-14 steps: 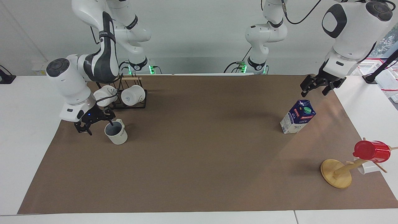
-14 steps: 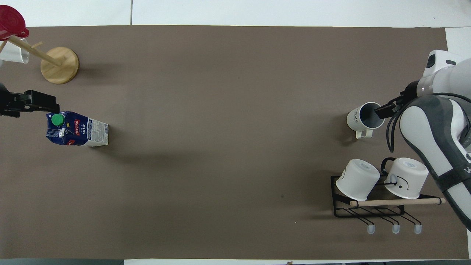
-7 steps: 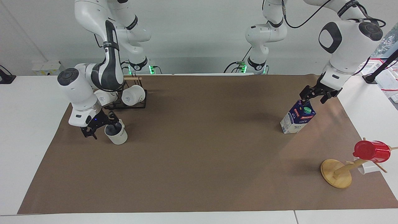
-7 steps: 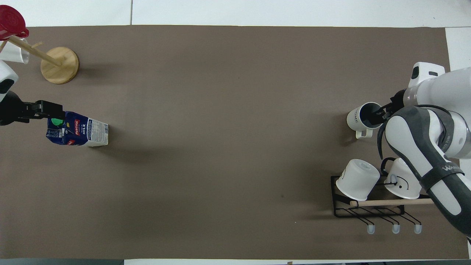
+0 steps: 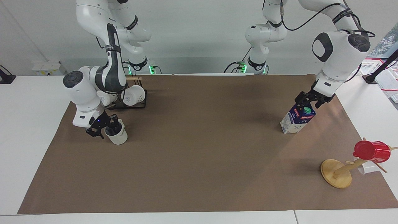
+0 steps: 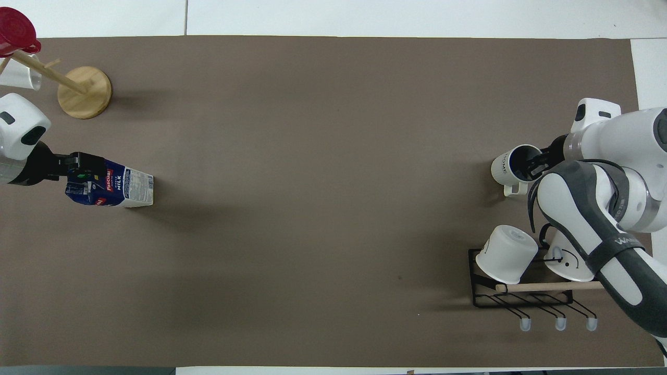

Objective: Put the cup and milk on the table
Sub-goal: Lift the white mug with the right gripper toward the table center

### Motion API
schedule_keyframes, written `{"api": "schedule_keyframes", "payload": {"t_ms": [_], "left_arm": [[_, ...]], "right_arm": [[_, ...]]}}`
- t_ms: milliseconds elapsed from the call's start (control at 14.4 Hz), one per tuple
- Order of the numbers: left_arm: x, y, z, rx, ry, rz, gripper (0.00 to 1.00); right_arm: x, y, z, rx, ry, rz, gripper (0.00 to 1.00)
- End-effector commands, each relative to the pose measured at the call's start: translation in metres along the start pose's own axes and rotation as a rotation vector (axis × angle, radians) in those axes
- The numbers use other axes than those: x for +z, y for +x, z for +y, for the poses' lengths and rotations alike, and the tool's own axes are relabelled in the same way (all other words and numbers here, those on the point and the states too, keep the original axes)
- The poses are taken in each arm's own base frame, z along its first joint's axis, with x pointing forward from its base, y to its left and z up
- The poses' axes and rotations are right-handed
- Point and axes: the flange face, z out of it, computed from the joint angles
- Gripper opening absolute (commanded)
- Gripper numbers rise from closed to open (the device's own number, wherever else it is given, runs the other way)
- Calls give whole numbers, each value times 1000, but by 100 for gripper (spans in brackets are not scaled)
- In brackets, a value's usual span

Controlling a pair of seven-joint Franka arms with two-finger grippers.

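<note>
My right hand (image 5: 105, 128) is down at the cup (image 5: 117, 134), one finger inside the mouth and one outside the wall, straddling the rim at the side toward the right arm's end of the surface (image 5: 31, 124); whether the fingers have pinched the wall yet I cannot tell. The cup stands upright on the brown sheet (image 5: 199, 149), farther from the robots than the black wire rack (image 5: 130, 104) with its two white mugs (image 6: 506, 254) tipped on it.

At the left arm's end, my left hand (image 5: 306, 104) sits over the top of the milk (image 5: 297, 119) — fingers spread wide to either side of the gable ridge by the green cap (image 5: 307, 109), not clamped on it. The carton stands on the sheet and reads as slightly tilted in the facing view.

Farther from the robots than the carton stands a wooden mug tree (image 5: 337, 174) — a red cup (image 5: 372, 151) hangs on one peg.
</note>
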Motion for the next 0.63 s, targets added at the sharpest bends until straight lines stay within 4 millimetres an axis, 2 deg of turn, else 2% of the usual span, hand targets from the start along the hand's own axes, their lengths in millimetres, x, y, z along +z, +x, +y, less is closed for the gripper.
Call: {"api": "schedule_keyframes", "payload": {"t_ms": [0, 417, 556], "left_arm": [[7, -8, -2, -9, -15, 36, 100], [9, -5, -3, -52, -16, 51, 100], [9, -5, -4, -55, -14, 55, 93]], "right_arm": [[-4, -3, -8, 52, 7, 9, 0], [-7, -2, -7, 61, 13, 0, 0], [-40, 20, -4, 113, 42, -35, 0]]}}
